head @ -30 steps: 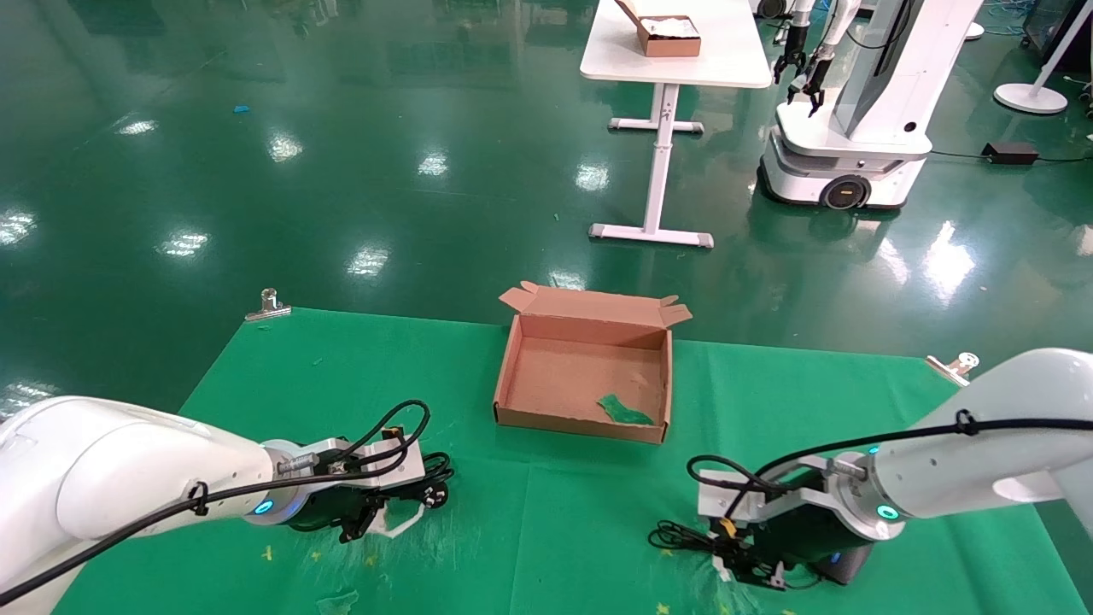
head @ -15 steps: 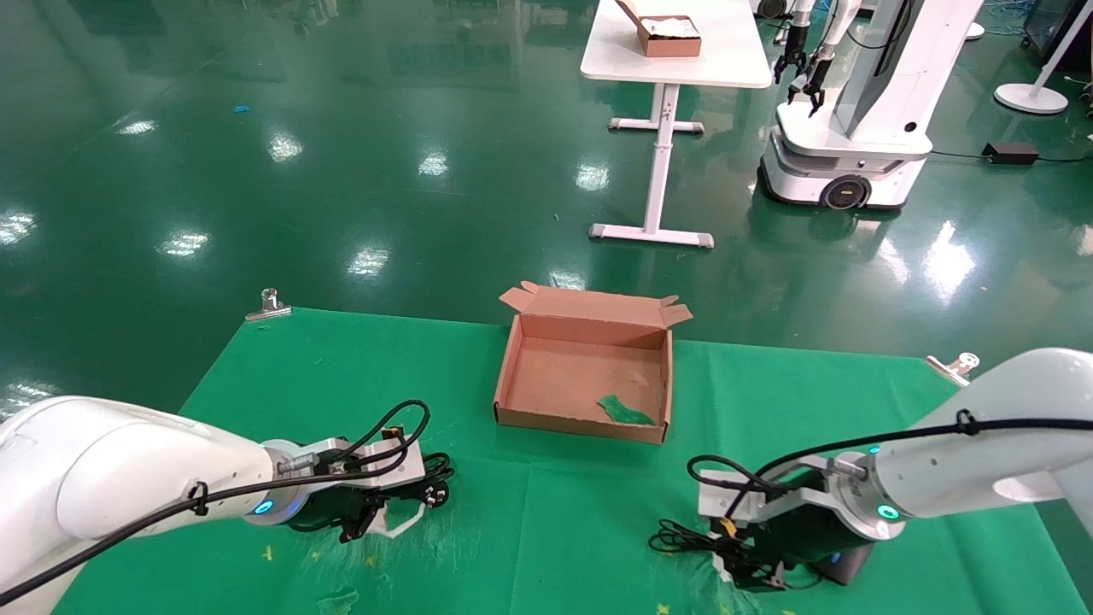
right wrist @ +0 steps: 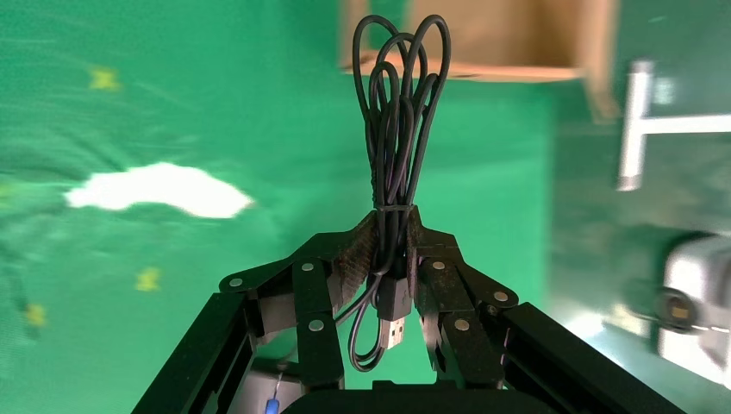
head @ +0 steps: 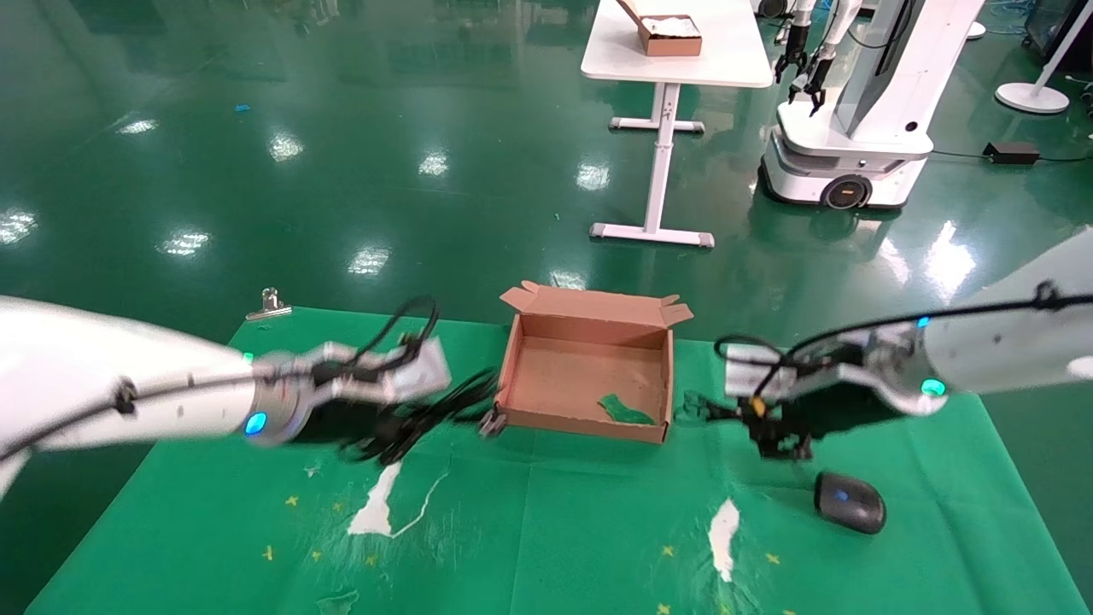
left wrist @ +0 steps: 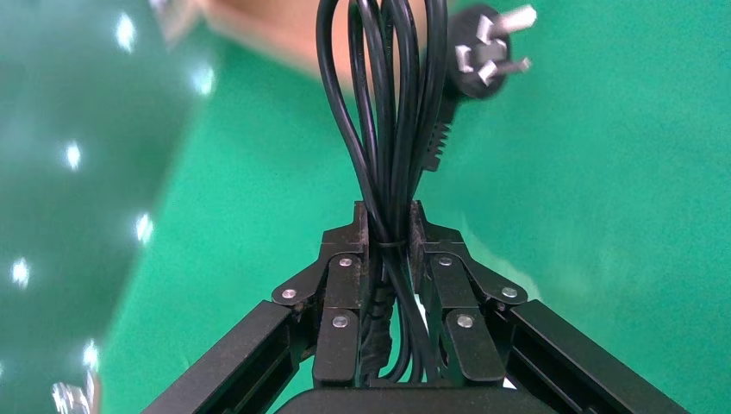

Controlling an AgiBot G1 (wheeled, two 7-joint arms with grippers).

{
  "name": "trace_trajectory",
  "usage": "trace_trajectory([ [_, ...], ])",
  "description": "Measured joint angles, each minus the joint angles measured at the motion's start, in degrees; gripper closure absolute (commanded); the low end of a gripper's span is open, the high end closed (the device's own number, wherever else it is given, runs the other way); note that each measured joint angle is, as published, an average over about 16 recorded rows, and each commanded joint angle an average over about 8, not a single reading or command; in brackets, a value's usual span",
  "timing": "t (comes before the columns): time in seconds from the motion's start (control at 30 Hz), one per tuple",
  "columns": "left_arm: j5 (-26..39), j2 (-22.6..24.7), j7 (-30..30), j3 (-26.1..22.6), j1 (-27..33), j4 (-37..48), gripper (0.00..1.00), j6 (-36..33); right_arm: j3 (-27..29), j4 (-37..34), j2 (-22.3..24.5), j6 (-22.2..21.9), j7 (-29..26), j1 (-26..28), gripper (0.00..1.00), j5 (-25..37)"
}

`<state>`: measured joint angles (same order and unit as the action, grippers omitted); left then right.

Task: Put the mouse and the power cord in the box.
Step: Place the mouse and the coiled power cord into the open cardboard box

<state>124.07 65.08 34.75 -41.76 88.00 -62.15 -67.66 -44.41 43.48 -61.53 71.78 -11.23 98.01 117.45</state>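
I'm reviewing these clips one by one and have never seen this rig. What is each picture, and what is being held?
The wide picture comes from a camera on the robot's head; the two close ones come from cameras on its wrists. The left gripper is shut on the power cord, carried beside the open cardboard box. The right gripper is shut on the bundled cable of the mouse, while the mouse body lies on the green table cover.
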Motion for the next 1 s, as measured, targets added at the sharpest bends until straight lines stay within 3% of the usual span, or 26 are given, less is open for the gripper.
trace_trajectory([
  [0.3, 0.9, 7.0, 1.1, -0.9, 0.6, -0.5, 1.00, 7.1, 0.7, 8.9, 2.9, 1.6, -4.9, 4.1, 1.00, 2.3],
  [0.47, 6.0, 11.0, 3.6, -6.5, -0.3, 1.6, 1.00, 16.8, 1.0, 13.9, 4.5, 3.2, -7.9, 5.9, 1.00, 3.7],
  [0.67, 12.2, 13.8, 8.4, -16.6, -0.2, 4.6, 1.00, 29.5, 1.1, 19.1, 6.3, 5.3, -11.2, 7.4, 1.00, 5.2],
  [0.7, 13.0, 13.9, 9.4, -18.4, -0.1, 5.0, 0.95, 31.3, 1.1, 19.9, 6.5, 5.7, -11.6, 7.5, 1.00, 5.4],
  [0.93, 17.0, 14.1, 17.0, -29.3, 1.9, 6.8, 0.07, 39.4, 1.0, 23.8, 7.6, 7.6, -14.3, 7.4, 1.00, 6.2],
  [0.97, 17.5, 14.1, 18.0, -30.5, 2.2, 6.9, 0.00, 40.0, 1.0, 24.3, 7.7, 7.7, -14.6, 7.3, 1.00, 6.2],
  [1.0, 18.1, 14.1, 19.0, -31.5, 2.5, 7.0, 0.00, 40.5, 1.0, 24.7, 7.8, 7.9, -14.9, 7.2, 1.00, 6.2],
])
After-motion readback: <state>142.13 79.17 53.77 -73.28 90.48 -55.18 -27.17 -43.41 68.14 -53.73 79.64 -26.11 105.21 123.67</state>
